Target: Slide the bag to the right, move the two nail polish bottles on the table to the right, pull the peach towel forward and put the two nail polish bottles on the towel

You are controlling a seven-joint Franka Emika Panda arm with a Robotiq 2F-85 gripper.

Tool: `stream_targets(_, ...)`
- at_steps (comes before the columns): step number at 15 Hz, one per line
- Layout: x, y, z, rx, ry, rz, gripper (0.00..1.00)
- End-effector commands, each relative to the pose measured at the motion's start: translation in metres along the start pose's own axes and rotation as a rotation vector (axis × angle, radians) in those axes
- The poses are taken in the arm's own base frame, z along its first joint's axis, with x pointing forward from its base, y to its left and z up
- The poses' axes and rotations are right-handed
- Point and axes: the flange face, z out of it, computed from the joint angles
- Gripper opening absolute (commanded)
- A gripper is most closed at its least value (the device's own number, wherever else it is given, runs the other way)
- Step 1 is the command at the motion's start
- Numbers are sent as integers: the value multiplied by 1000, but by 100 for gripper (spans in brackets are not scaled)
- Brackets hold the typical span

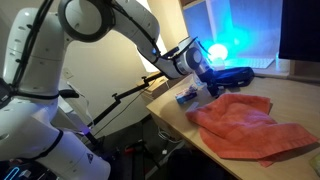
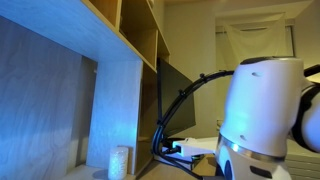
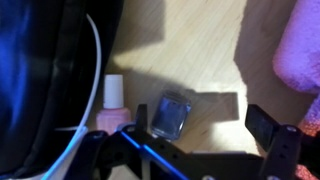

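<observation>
In the wrist view, a pink nail polish bottle with a white cap lies beside a blue nail polish bottle on the wooden table. The dark bag fills the left side and the peach towel shows at the top right. My gripper is open and empty above the table, with the blue bottle just inside its left finger. In an exterior view, the gripper hovers over the bottles, next to the bag. The peach towel lies crumpled nearer the front.
A white cord runs along the bag's edge. The table continues beside the bottles. A bright blue light glows behind the bag. In an exterior view the robot arm blocks the table, with wooden shelving alongside it.
</observation>
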Motion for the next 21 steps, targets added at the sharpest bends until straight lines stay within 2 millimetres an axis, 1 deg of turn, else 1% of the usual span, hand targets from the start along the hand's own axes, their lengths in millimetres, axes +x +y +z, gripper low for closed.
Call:
stream_targets(1, -8, 12, 5, 19, 15, -27, 100)
stream_targets(5, -13, 20, 9, 4, 18, -75, 100)
stream_targets(6, -13, 22, 10, 2, 14, -88, 75)
stream_targets(7, -15, 22, 11, 4, 11, -96, 74)
stream_targets(8, -15, 23, 11, 1, 11, -100, 68)
stream_targets(11, -18, 25, 10, 17, 5, -97, 42)
stream_targets(13, -20, 27, 7, 24, 3, -97, 27)
stream_targets(14, -21, 27, 4, 28, -3, -99, 21)
stream_targets(16, -21, 30, -7, 22, -21, -105, 6)
stream_targets(17, -22, 32, -13, 11, -33, -109, 8)
stream_targets(19, -20, 36, -23, 15, -47, -110, 6)
stream_targets(20, -20, 39, -26, 17, -44, -116, 18)
stream_targets(21, -18, 41, -28, 21, -37, -114, 34)
